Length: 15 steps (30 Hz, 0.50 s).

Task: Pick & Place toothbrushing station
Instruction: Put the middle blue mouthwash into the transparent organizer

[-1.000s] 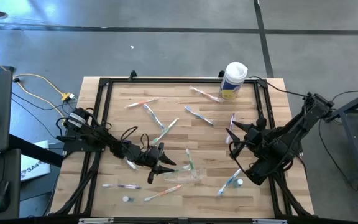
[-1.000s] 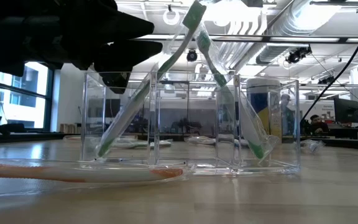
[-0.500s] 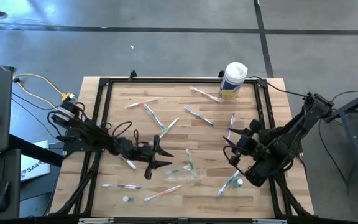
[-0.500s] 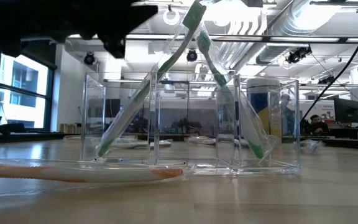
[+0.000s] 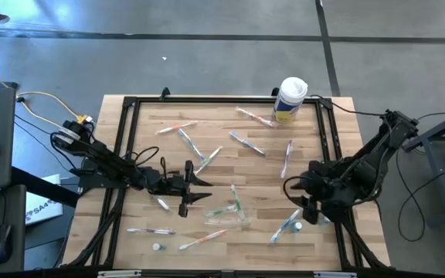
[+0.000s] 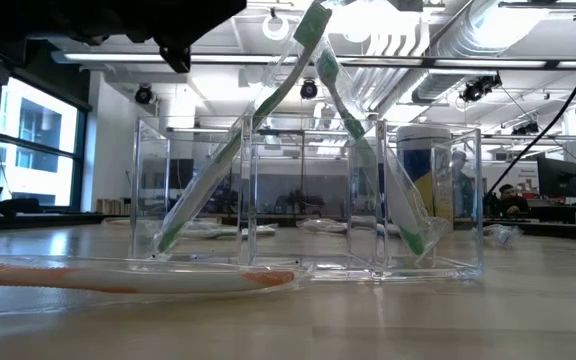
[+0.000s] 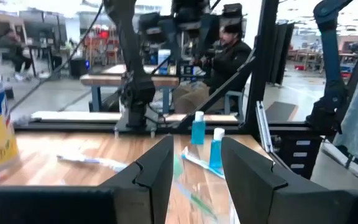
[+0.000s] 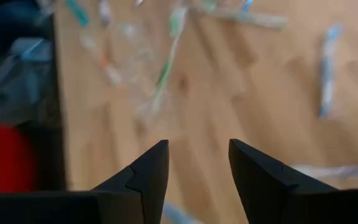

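— Where does the clear plastic compartmented holder (image 6: 308, 200) stand? 
— Near the front middle of the pale wooden slatted table (image 5: 207, 166), upright, with green-handled toothbrushes (image 6: 200, 190) leaning in its cells; seen from above it is the faint clear box (image 5: 234, 210) between the two arms. More pastel-handled toothbrushes (image 5: 246, 144) lie scattered flat across the boards, and a small blue white-capped tube (image 7: 217, 148) stands near the table's edge.

— And the grippers? 
— The left gripper (image 5: 189, 189) hangs just beside the holder, fingers (image 7: 153, 168) apart with nothing between them. The right gripper (image 5: 309, 199) hovers farther off near the table's right edge, fingers (image 8: 146, 168) likewise apart and empty.

— What does the next pick seem to call for? 
— Probably lining the jaws square across one thin handle, coming down flat to the wood, and closing at mid-length so the brush does not pivot. Approaching the holder from above should avoid knocking the brushes already leaning in it.

— Anything else on the table? 
— A tall white canister with a yellow label (image 5: 290, 99) at the far edge, well clear
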### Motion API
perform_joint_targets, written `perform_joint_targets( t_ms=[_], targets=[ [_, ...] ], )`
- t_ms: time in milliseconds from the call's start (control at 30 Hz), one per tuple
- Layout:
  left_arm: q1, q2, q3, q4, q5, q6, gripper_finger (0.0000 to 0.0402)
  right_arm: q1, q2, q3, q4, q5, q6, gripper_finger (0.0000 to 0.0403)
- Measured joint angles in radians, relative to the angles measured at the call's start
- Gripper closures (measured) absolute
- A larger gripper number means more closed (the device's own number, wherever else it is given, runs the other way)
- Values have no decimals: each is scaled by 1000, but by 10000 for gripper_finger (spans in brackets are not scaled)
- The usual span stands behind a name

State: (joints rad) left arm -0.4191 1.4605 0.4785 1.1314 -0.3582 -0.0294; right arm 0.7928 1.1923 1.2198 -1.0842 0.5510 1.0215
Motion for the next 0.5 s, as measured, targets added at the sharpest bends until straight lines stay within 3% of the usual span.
perform_joint_targets(
  t_ms=[233,500],
  targets=[
    [0,0,0,-9,-1,-5,266,12,11,0,-121,-124,227,229],
    [0,0,0,-7,8,-16,266,14,63,0,-75,-268,286,168]
  ],
)
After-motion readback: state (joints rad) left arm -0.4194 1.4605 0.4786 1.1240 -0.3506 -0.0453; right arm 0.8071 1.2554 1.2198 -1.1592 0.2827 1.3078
